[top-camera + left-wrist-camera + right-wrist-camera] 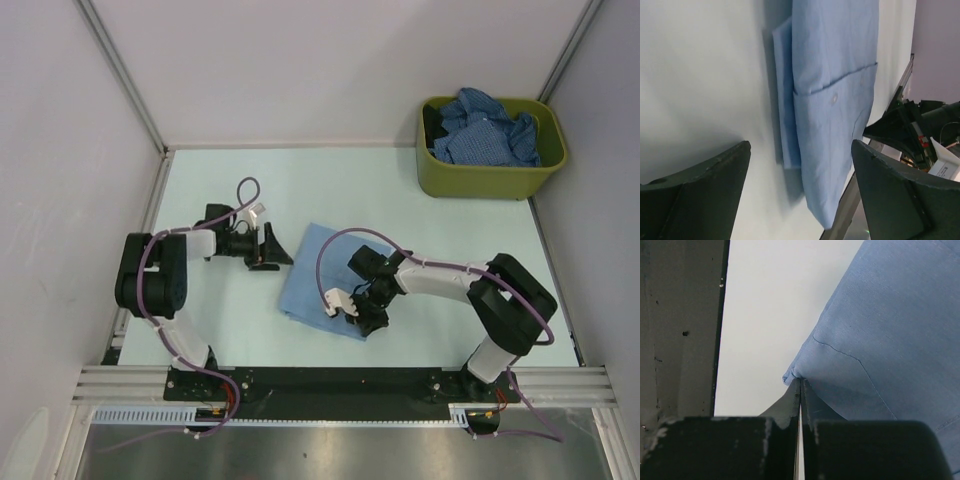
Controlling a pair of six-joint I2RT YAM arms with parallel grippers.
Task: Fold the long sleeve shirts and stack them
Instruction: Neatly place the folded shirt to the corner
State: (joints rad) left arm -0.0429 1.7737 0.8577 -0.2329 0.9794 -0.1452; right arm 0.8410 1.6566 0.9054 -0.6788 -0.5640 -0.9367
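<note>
A plain light blue long sleeve shirt (318,275) lies folded on the table's middle. My right gripper (367,318) is shut on its near right corner; in the right wrist view the closed gripper (800,384) pinches a bunched fold of the shirt (890,330). My left gripper (280,252) is open and empty just left of the shirt's far left edge. In the left wrist view the open gripper (800,150) frames the shirt (835,90), apart from it. Darker blue patterned shirts (485,130) lie crumpled in the bin.
The olive-green bin (490,178) stands at the back right by the wall. Grey walls close the table on the left, back and right. A black rail (330,380) runs along the near edge. The right arm (912,125) shows in the left wrist view.
</note>
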